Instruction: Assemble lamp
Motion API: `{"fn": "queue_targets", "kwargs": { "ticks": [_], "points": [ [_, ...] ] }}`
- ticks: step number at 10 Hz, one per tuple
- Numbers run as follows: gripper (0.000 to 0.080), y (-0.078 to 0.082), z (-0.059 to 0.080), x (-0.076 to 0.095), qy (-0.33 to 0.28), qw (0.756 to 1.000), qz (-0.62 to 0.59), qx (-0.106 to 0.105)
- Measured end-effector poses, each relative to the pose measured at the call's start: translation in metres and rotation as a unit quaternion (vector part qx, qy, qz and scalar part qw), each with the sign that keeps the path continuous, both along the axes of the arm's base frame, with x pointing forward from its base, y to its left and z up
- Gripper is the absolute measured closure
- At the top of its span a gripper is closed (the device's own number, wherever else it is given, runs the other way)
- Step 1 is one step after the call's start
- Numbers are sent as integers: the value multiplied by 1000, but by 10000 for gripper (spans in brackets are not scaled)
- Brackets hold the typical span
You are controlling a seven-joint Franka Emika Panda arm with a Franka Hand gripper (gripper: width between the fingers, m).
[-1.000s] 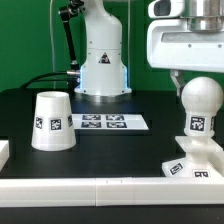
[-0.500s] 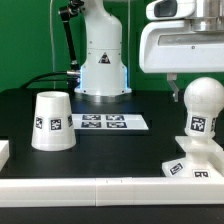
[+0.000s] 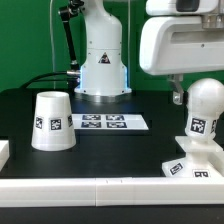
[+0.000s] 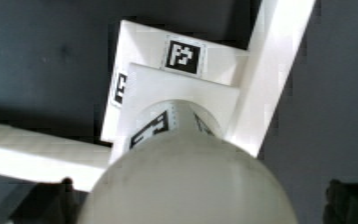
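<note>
The round white bulb stands slightly tipped on the neck of the flat square base at the exterior view's right, near the front. My gripper hangs just above and around the top of the bulb. In the wrist view the bulb fills the space between my two dark fingertips, with a thin gap on each side, and the tagged base lies beyond it. The gripper is open and holds nothing. The truncated-cone shade stands on the table at the exterior view's left.
The marker board lies flat in the middle of the black table. The robot's white pedestal stands behind it. A white rail runs along the table's front edge. A green wall is behind.
The gripper's body has shifted a little toward the exterior view's left over the bulb. The bulb has tipped slightly to the right; the base and shade have not moved.
</note>
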State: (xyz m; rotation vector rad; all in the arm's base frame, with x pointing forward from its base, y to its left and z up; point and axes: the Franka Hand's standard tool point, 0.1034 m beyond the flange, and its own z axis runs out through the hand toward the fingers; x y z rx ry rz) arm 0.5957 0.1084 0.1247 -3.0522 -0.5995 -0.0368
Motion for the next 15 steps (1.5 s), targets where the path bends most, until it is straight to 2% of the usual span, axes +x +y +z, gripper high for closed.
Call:
{"fn": "queue_targets", "kwargs": {
  "ticks": [4, 10, 13, 15],
  "points": [
    [101, 3, 0, 11, -3, 988, 156, -10],
    [101, -1, -3, 10, -4, 941, 338, -22],
    [101, -1, -7, 9, 0, 906, 421, -33],
    [112, 0, -10, 8, 5, 908, 417, -33]
  ]
}}
